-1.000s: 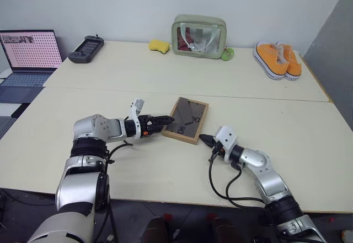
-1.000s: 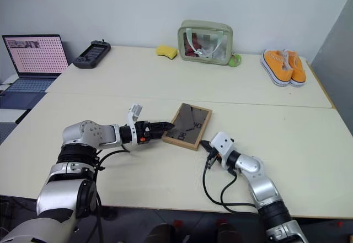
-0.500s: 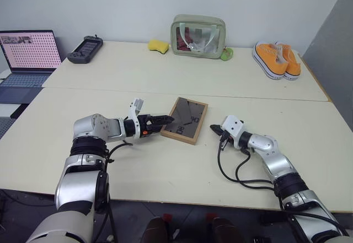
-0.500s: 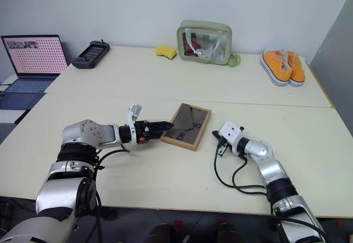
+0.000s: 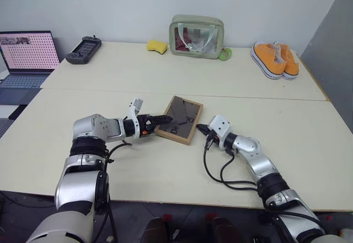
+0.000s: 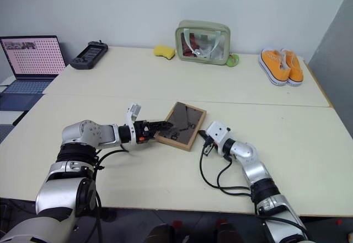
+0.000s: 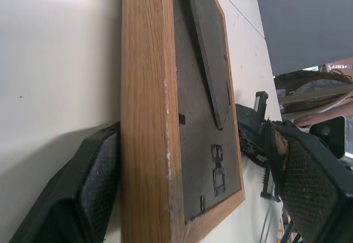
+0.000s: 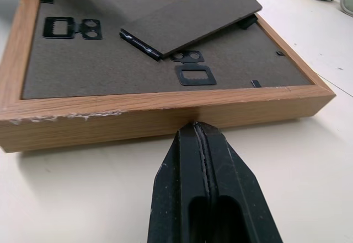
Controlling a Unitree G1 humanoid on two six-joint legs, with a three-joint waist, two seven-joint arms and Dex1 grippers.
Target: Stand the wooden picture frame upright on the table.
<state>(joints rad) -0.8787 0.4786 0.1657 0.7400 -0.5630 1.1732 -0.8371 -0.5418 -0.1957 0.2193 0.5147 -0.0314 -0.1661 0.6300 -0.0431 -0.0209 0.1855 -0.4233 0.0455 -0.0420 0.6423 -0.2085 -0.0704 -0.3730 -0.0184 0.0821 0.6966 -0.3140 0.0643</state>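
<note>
frame [image 5: 178,119] lies back-up on bench [image 5: 165,77], not yet stood. left claw [image 5: 164,120] spread wide astride its edge; right claw [image 5: 199,127] clenched empty at the opposite edge.

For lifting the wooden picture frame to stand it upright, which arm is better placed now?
Probably the left. Its open left pincer already straddles the edge of the wooden picture frame, one finger on each side. The right pincer is shut and only points at the opposite edge.

I see a plain pale wall [image 5: 110,0] behind, a grey panel [image 5: 331,39] at right, and even light.
</note>
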